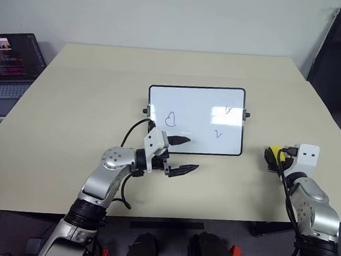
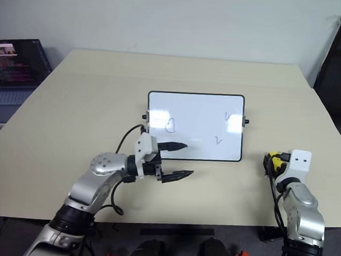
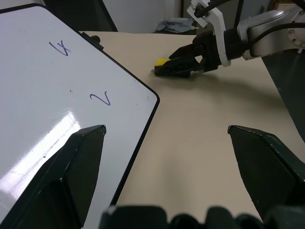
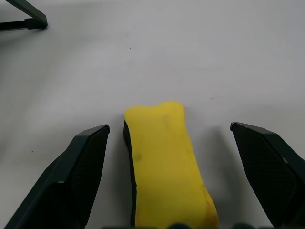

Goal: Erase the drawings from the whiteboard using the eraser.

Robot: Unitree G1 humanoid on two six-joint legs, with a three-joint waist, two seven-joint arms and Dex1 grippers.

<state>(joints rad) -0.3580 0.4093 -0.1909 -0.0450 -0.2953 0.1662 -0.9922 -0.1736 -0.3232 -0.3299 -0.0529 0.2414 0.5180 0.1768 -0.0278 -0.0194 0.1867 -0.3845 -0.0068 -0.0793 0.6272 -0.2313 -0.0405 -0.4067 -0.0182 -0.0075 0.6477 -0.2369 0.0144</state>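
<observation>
The whiteboard point(image 1: 202, 107) stands at the middle of the table. It bears the drawings: a heart outline point(image 1: 170, 119) and two small squiggles point(image 1: 218, 134) point(image 1: 228, 110). My left gripper point(image 1: 182, 156) hovers open at the board's near left corner, pointing right, one finger point(image 1: 180, 140) in front of the board's edge. The yellow eraser point(image 4: 164, 162), dark underneath, lies on the table to the right of the board. My right gripper point(image 4: 169, 126) is open around it, a gap showing on each side of the block. In the left wrist view the eraser point(image 3: 162, 62) sits between the right gripper's fingers.
An open laptop point(image 1: 11, 64) stands off the table's left edge. A black chair point(image 1: 339, 52) is at the back right. The beige table point(image 1: 91, 87) reaches well beyond the board on every side; its front edge runs just below both grippers.
</observation>
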